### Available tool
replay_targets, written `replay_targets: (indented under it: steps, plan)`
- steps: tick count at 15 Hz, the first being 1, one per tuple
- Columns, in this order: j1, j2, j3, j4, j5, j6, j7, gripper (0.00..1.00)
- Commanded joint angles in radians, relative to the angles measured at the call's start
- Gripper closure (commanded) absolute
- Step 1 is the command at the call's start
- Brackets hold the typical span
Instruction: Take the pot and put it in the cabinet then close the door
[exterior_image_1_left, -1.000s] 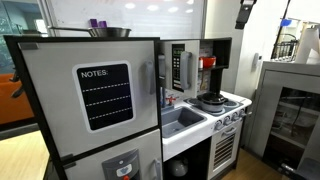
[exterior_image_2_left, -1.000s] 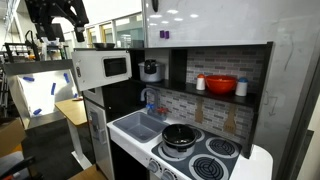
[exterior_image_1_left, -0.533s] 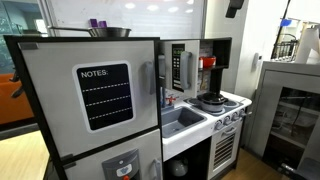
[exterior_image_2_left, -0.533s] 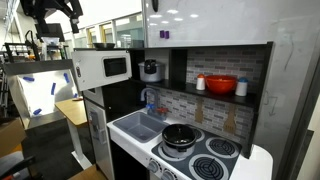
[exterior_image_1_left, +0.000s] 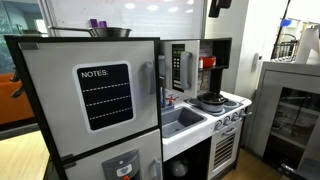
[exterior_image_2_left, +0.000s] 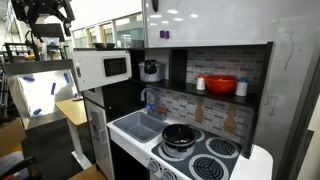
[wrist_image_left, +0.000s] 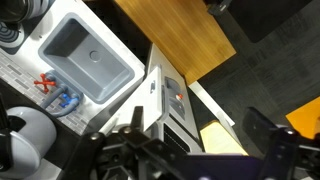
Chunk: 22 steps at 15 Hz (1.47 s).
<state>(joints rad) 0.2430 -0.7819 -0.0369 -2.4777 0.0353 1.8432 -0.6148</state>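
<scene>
The pot (exterior_image_2_left: 180, 134) is sitting on the grey stovetop (exterior_image_2_left: 252, 157) beside the sink (exterior_image_2_left: 128, 124). It is well apart from the gripper (exterior_image_2_left: 45, 11), which is hanging high with its fingers (wrist_image_left: 133, 122) spread wide.

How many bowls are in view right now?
1. A steel pan sits on top of the big grey unit; a red bowl sits on the open shelf. Others may be hidden.

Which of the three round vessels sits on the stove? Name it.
The dark pot, on the stove. The red bowl stands on the shelf; the steel pan sits atop the tall grey unit.
</scene>
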Motion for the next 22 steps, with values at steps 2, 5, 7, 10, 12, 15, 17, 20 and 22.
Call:
replay_targets:
  steps: [2, 5, 7, 10, 12, 15, 17, 20, 22]
  plan:
    - [0.039, 0.084, 0.034, 0.063, -0.002, -0.034, 0.001, 0.0]
    - [0.062, 0.128, 0.064, 0.089, -0.001, -0.037, 0.001, 0.0]
    - [0.077, 0.154, 0.085, 0.104, -0.001, -0.039, 0.002, 0.0]
    - [0.091, 0.181, 0.109, 0.117, -0.002, -0.042, 0.0, 0.0]
    - [0.098, 0.194, 0.119, 0.122, 0.0, -0.047, -0.002, 0.0]
    - [0.107, 0.209, 0.127, 0.119, 0.004, -0.051, -0.007, 0.0]
    - [0.111, 0.221, 0.129, 0.12, 0.008, -0.056, -0.012, 0.0]
    - [0.116, 0.239, 0.129, 0.122, 0.013, -0.059, -0.021, 0.0]
    - [0.117, 0.253, 0.127, 0.124, 0.018, -0.061, -0.03, 0.0]
